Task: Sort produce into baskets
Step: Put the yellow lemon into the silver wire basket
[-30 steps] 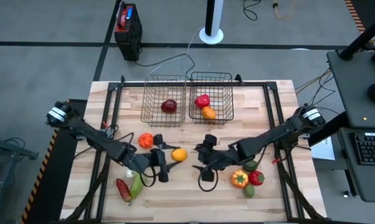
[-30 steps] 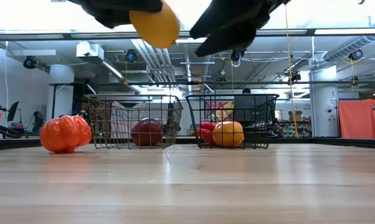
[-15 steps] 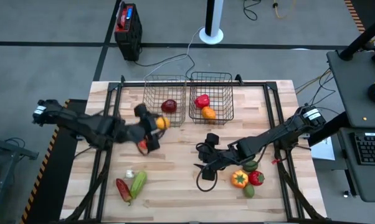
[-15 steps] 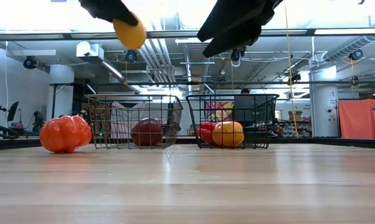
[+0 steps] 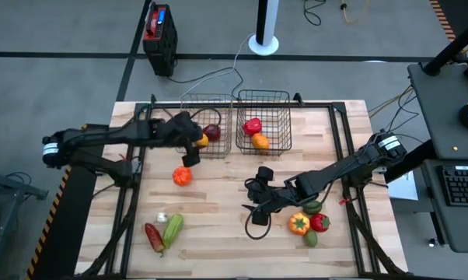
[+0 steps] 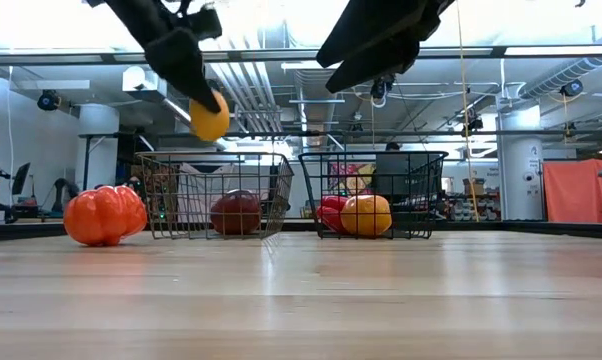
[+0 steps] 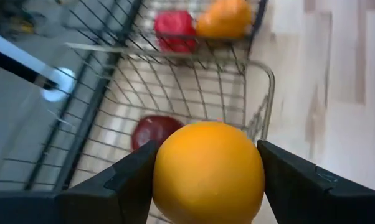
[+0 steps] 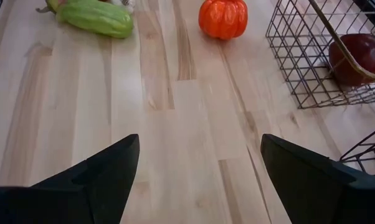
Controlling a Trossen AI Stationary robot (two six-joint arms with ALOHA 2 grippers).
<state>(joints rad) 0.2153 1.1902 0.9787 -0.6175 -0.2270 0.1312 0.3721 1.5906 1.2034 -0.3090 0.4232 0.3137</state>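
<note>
Two dark wire baskets sit side by side at the far edge of our wooden table. Our left gripper hangs over the near edge of the left wire basket, its jaws clamped on a round yellow-orange fruit. A dark red round fruit lies inside that basket. An orange bumpy pumpkin-shaped vegetable sits on the table just in front. The right wire basket holds a red pepper and an orange fruit. Our right gripper hovers over the middle of the table, jaws wide apart and holding nothing.
</note>
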